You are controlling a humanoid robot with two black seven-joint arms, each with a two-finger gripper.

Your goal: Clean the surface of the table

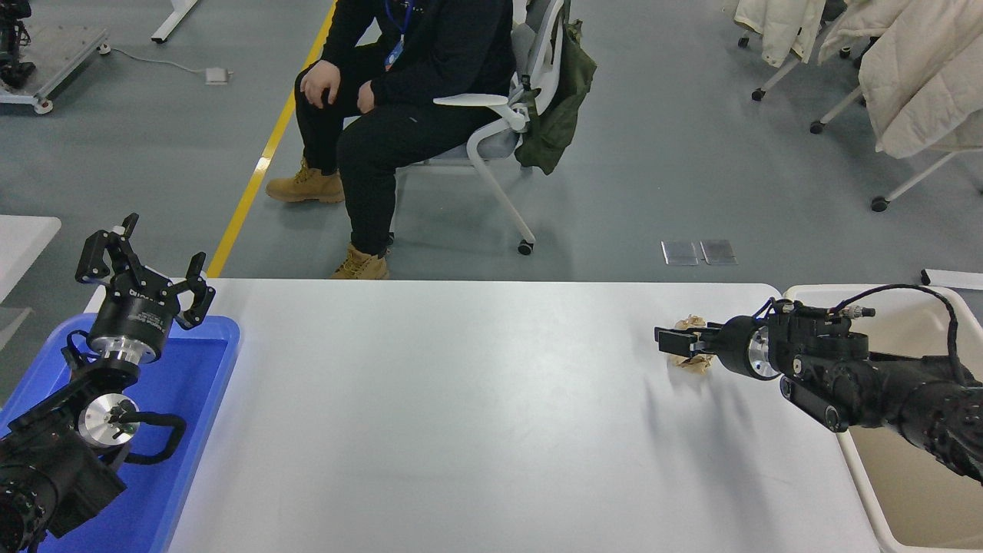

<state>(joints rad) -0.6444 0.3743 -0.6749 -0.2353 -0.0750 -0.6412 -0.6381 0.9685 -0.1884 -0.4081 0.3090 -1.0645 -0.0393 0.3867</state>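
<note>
From the head view, the wide, smooth white rectangular surface (pixel 461 415) fills the lower half of the picture, with a blue plastic tray (pixel 192 430) at its left end and a cream-white rectangular bin (pixel 868 491) at its right end. A small crumpled ball of tan paper (pixel 693 362) lies on the surface near the far right corner, close to the bin. It looks light and soft, likely to squash under pressure and to slide if nudged, so a hold across its middle, pinching the bulk of the wad, seems safest. The right arm reaches in from the right edge, laid low and nearly level over the bin's corner, its black right tool (pixel 676 341) pointing leftward across the paper; the tool partly covers the wad, and I cannot tell whether it has closed on it. The left arm is parked above the tray, its black left tool (pixel 146 265) raised with fingers spread and holding nothing.
</note>
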